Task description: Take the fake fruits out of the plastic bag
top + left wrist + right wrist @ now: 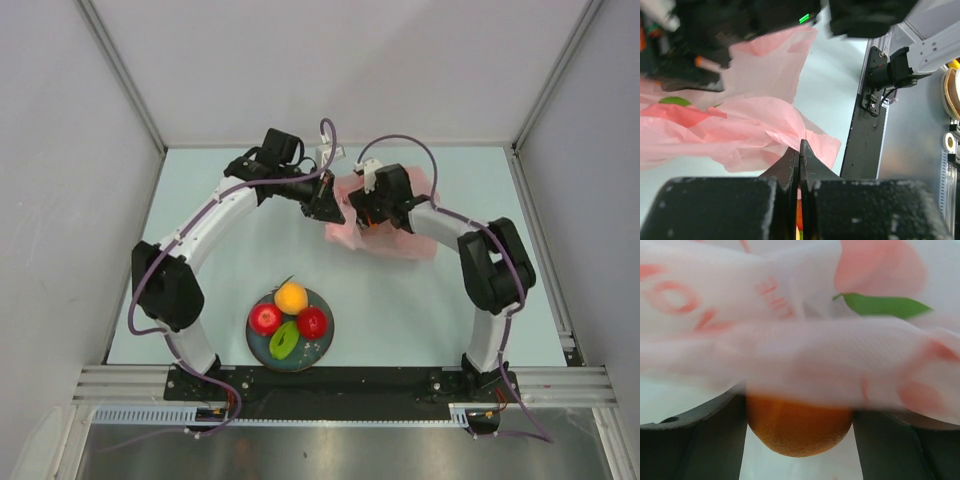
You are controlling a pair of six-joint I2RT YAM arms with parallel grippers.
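Note:
The pink plastic bag (385, 232) lies crumpled at the table's middle rear, also in the left wrist view (740, 130). My left gripper (325, 205) is shut, pinching the bag's left edge (799, 146). My right gripper (372, 215) is inside the bag, gripping an orange fake fruit (799, 426) held between its fingers (700, 440), with bag film (790, 365) draped over it. On the dark plate (322, 350) sit a yellow-orange fruit (291, 297), two red apples (265, 319) (312, 322) and a green piece (284, 340).
The plate stands near the front edge between the arm bases. Grey walls enclose the table at left, right and rear. A black base rail (330, 380) runs along the front.

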